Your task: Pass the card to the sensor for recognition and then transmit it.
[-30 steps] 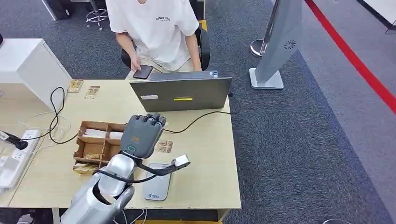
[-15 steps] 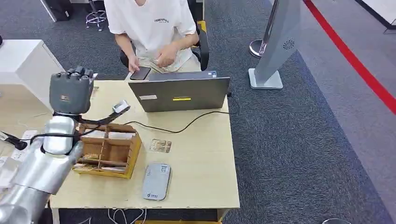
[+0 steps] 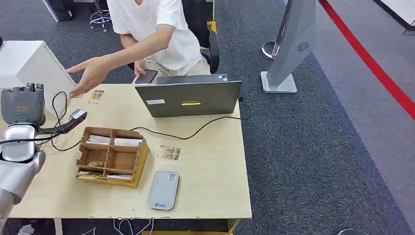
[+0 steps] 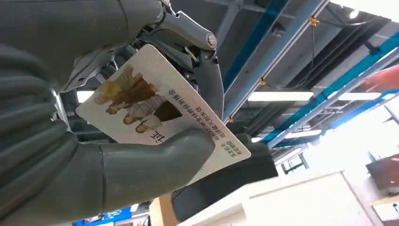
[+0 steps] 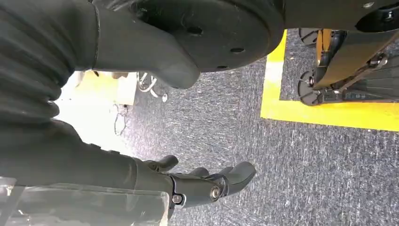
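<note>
At the left edge of the head view the left hand (image 3: 22, 104) is raised with its back to the camera; the left wrist view shows it pinching the card (image 4: 157, 115) between thumb and fingers (image 4: 207, 70), printed face visible. A person's hand (image 3: 87, 74) reaches toward it from the upper right, palm open, apart from the card. On the worktop (image 3: 210, 161) the grey sensor (image 3: 164, 190) lies flat near the lower edge, just right of a cardboard tray (image 3: 111, 156), with a laptop (image 3: 190, 97) behind. The right hand (image 5: 207, 183) hangs above carpet, its fingers loosely apart, holding nothing.
</note>
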